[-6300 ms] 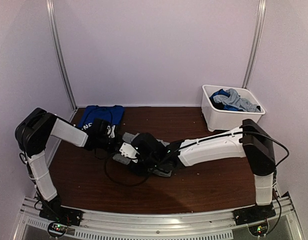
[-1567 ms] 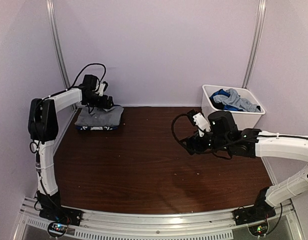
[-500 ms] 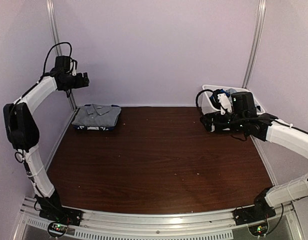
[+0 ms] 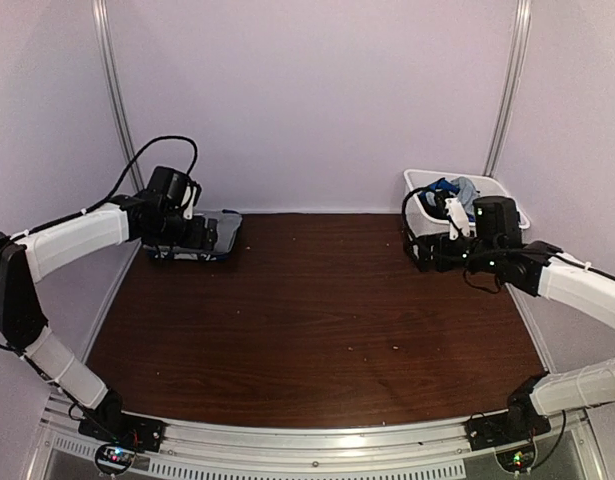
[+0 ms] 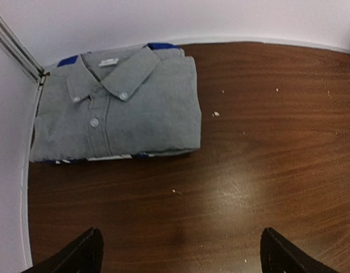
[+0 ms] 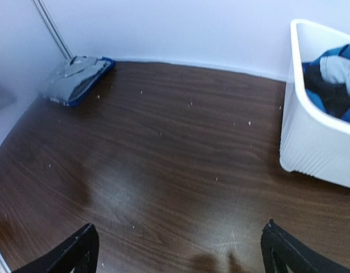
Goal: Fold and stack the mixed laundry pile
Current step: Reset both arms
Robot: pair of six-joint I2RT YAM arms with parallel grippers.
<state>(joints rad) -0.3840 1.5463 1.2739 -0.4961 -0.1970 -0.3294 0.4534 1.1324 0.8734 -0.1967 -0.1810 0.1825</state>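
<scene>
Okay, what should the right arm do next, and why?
Probably swing the right gripper over the bin and reach for the clothes in it: they lie crumpled, the jaws stand open and empty, and the grey shirt is already folded.

obstacles: folded stack (image 5: 115,108) far-left, bin (image 6: 311,142) far-right | passage: table (image 4: 317,320) middle — open

Blue garment (image 5: 162,46) mostly hidden under grey shirt (image 5: 118,108) — bin (image 6: 311,142) cut off at right edge.

Folded shirt (image 5: 115,108) light grey; garment (image 5: 162,46) beneath royal blue; bin (image 6: 311,142) white; table (image 4: 317,310) dark brown woodgrain.
</scene>
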